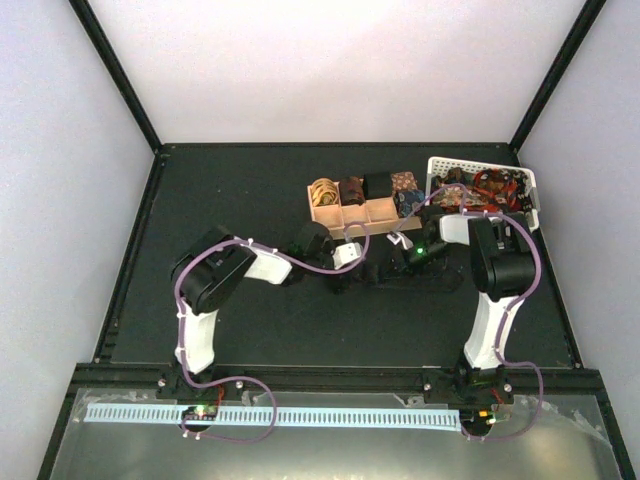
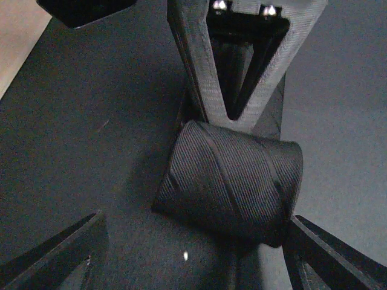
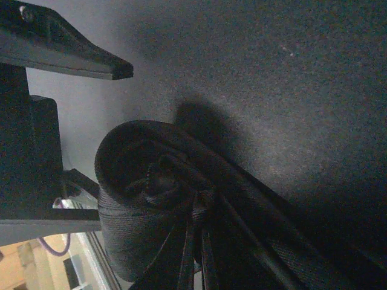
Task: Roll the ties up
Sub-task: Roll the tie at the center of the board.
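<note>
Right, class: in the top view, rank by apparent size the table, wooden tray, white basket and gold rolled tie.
1. Table.
2-3. White basket and wooden tray look near equal; the right arm covers part of the basket, so unranked.
4. Gold rolled tie.

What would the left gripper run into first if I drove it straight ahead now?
The rolled black tie, lying straight ahead of the open left gripper and apparently very close, though exact depth is hard to judge.

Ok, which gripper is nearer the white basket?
Right. The right gripper sits just left of the white basket, toward the bases; the left gripper is farther left, by the wooden tray.
</note>
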Motion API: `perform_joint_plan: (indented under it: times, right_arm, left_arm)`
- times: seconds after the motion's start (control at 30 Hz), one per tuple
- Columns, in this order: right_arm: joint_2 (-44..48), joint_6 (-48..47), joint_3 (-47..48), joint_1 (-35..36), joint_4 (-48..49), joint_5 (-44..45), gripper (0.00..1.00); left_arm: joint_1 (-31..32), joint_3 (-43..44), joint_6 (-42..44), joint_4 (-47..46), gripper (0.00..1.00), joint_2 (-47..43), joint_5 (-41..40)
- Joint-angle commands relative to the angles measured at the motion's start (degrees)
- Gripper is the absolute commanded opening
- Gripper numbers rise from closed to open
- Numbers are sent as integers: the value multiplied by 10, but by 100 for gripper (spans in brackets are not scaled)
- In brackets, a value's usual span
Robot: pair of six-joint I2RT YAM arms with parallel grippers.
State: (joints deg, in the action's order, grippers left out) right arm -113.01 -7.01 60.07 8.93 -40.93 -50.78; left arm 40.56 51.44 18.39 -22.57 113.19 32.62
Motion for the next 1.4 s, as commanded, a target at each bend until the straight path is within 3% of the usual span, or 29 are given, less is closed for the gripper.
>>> perform_joint_plan:
  times: [0.0, 0.43, 0.53, 0.67, 0.83, 1.07, 1.2, 1.37]
  right_arm:
    - [17, -11, -17, 0, 3, 83, 1]
    - [-9, 18, 11, 41, 27, 106, 1]
    - [-18, 23, 14, 50, 36, 105, 1]
    - [-34, 28, 23, 54, 39, 100, 1]
    - [-45, 28, 28, 55, 41, 96, 1]
    - [-50, 18, 30, 56, 33, 100, 1]
    - [-51, 13, 34, 56, 29, 99, 1]
    - [-48, 14, 44, 56, 26, 89, 3]
  left_arm:
    - [6, 18, -21, -72, 83, 31, 52]
    - [8, -61, -54, -273, 86, 59, 45]
    - [7, -69, -55, -300, 86, 70, 23]
    - [7, -67, -47, -313, 85, 83, 52]
    - [9, -47, -28, -273, 78, 90, 41]
    - [6, -17, -20, -222, 83, 103, 43]
    - [5, -12, -11, -198, 69, 100, 77]
    - [7, -9, 9, -143, 56, 86, 50]
